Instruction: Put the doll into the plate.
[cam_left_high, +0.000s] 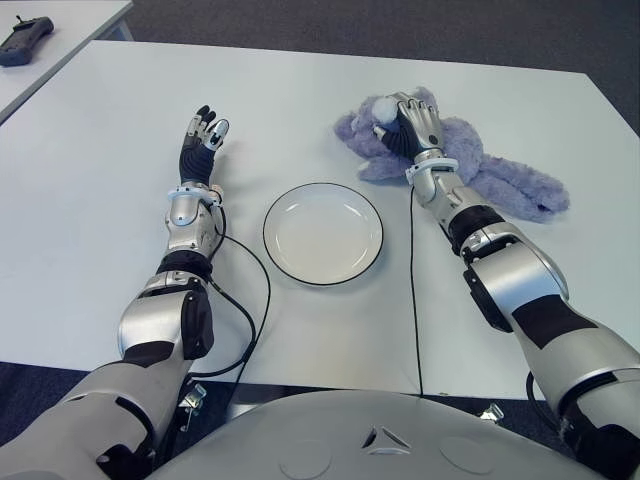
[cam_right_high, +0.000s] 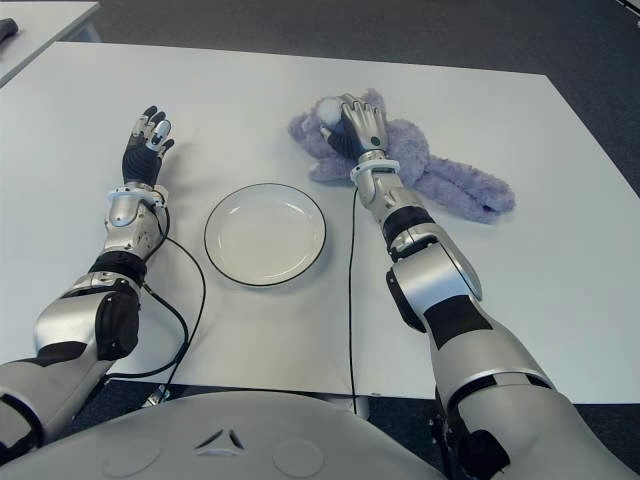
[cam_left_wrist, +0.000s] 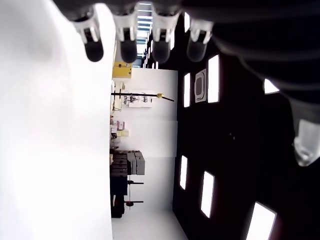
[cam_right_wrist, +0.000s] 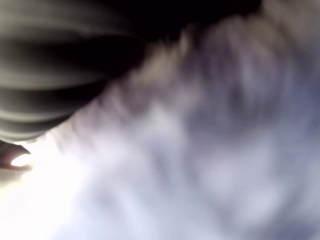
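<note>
Right hand (cam_left_high: 412, 125) presses one doll (cam_left_high: 500, 175) beside one plate (cam_left_high: 322, 233).

A white worktop (cam_left_high: 90, 170) fills most of the scene. Beyond its far-left corner stands a second white table (cam_left_high: 70, 25) with a dark handheld remote (cam_left_high: 25, 40) lying on it. Dark grey carpet (cam_left_high: 400, 25) stretches behind the worktop.
</note>
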